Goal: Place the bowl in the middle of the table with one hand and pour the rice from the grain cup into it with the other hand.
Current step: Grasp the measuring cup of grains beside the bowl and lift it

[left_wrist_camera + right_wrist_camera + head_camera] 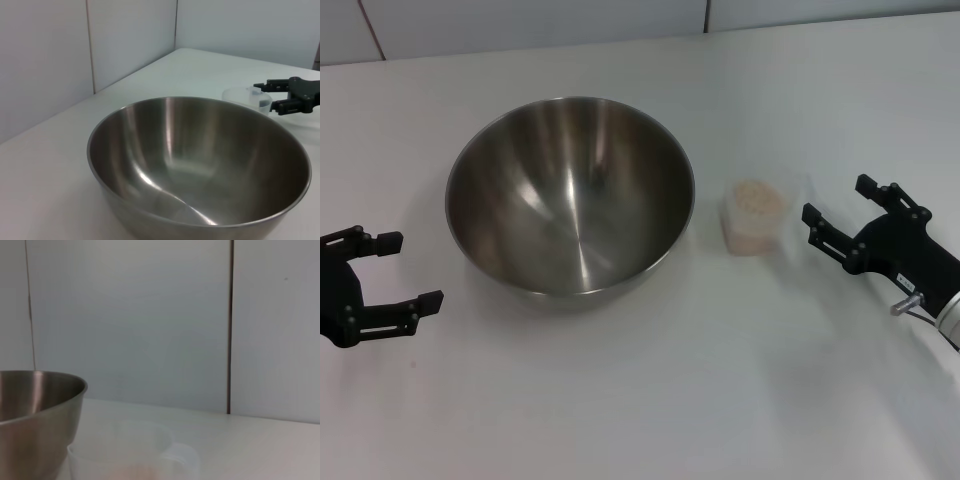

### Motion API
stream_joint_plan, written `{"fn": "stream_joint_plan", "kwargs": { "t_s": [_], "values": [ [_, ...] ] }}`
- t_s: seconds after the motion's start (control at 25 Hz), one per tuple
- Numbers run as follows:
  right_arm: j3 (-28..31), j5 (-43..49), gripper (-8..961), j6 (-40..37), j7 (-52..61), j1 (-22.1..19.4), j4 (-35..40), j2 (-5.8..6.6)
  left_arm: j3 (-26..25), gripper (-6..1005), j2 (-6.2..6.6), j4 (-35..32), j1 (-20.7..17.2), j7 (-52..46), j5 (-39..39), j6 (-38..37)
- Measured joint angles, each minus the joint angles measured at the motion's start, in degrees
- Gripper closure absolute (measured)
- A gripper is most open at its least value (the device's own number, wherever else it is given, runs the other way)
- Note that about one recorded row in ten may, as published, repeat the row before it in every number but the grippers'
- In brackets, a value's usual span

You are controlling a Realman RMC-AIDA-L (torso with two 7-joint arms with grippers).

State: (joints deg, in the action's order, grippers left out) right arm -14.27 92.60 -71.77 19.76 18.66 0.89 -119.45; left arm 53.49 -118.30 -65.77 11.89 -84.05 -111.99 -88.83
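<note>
My left gripper (398, 270) sits low at the near left, fingers spread wide; right gripper (840, 208) at the right, spread too.

You are viewing evenly bright, diffuse lighting; the bowl (570, 195) is casting a soft shadow on the table (640, 400); the grain cup (127, 452) is appearing blurred.

A bare test-lab setup rather than a home kitchen: a plain white bench (650, 400) backed by blank pale wall panels (130, 320) with dark seams.
</note>
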Motion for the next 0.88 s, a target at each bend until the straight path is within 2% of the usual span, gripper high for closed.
{"fn": "stream_joint_plan", "kwargs": {
  "t_s": [0.48,0.88],
  "values": [
    [0.7,-0.3,131,2.9,0.0,3.2,-0.5,-0.06,0.0,129,0.00,0.1,0.3,-0.1,0.0,0.0],
    [2.1,-0.6,130,3.0,-0.1,4.3,-0.8,-0.17,-0.1,130,0.00,0.0,0.3,-0.2,-0.1,0.0]
  ]
}}
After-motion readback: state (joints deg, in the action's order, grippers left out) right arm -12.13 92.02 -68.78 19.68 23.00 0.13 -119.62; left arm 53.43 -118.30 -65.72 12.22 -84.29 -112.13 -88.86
